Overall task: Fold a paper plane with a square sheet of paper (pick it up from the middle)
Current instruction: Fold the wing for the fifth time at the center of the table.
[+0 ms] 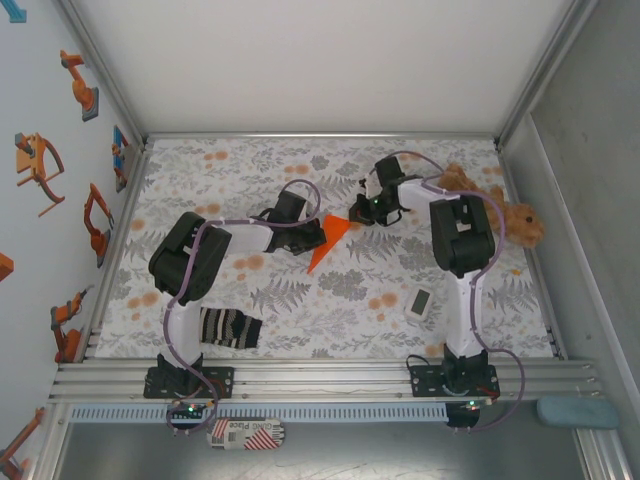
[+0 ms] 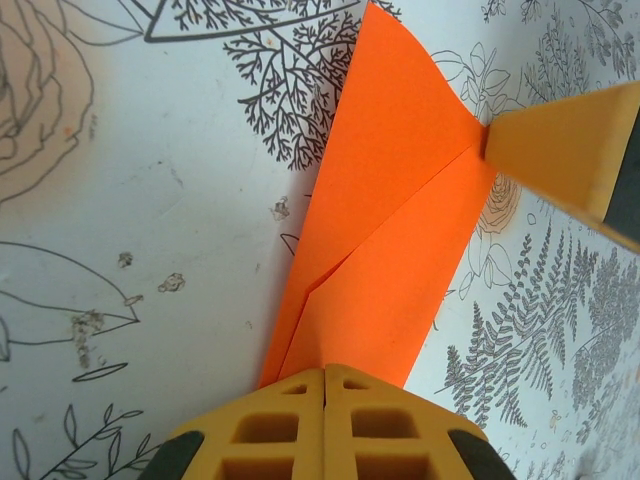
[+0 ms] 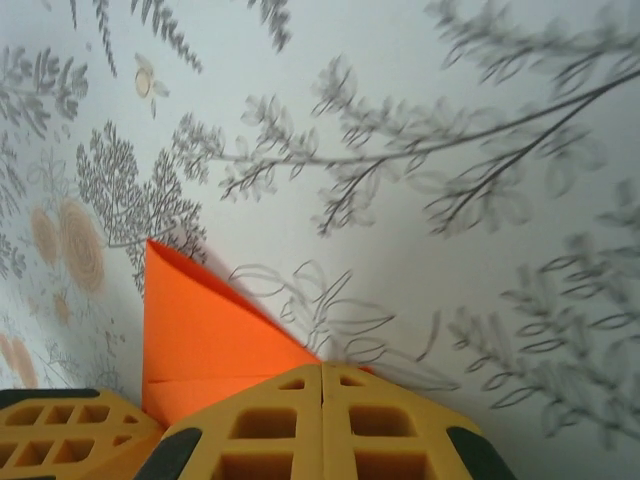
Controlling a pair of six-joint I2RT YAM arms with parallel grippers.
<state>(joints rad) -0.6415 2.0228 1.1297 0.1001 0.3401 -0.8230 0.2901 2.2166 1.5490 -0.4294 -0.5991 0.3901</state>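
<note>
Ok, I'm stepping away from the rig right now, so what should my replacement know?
Left gripper: shut on one side of the orange paper.
Right gripper: shut on the opposite side.
Paper: held between the two, already folded to a narrow pointed shape with visible creases.
Done: the first folds.
Left: probably the finishing folds, then release.

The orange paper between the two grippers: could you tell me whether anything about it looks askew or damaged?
No tear shows. The orange paper is pinched at two spots by the left gripper and the right gripper, both shut, and one flap looks bowed rather than lying flat.
</note>
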